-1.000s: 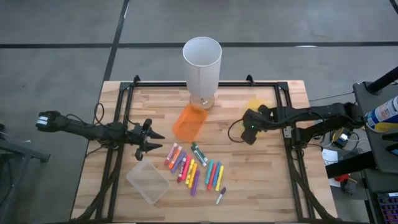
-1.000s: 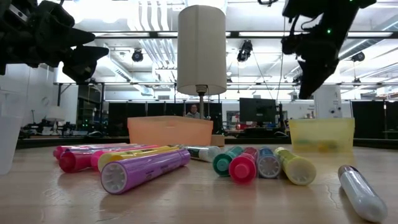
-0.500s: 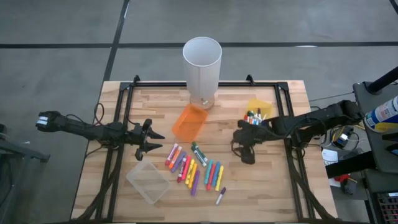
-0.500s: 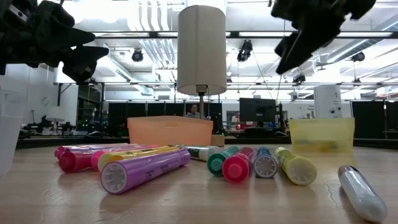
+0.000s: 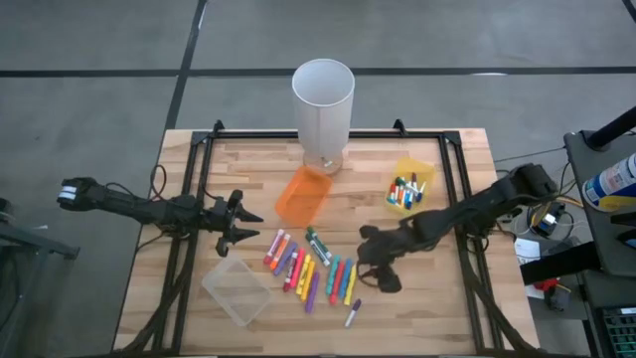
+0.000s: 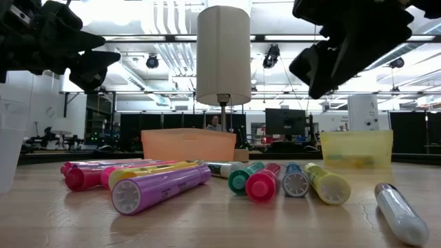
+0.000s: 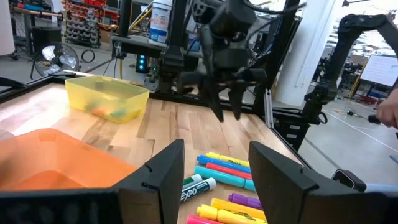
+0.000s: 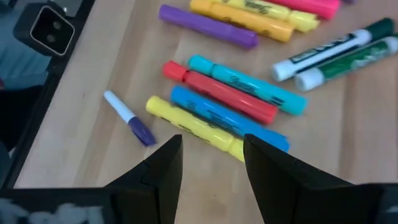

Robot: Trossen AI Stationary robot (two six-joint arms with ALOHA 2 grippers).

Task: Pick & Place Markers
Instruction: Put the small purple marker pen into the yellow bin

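Honestly, my right fingers (image 5: 370, 270) hang parted and empty over the tight row of short capped colour markers (image 5: 318, 270) on the wooden surface (image 5: 417, 308), so I could pinch two or scatter them; left fingers (image 5: 241, 227) also parted, idle.

Glossy plastic markers (image 5: 310, 270), wooden table (image 5: 417, 308)

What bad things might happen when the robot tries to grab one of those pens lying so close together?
The right gripper, open, hovers above the tightly packed row of colourful marker pens. Its fingers might catch two pens at once, or nudge the yellow marker and blue marker aside. Round pens may roll along the wooden table, perhaps bumping the small purple-capped white pen lying alone nearby.
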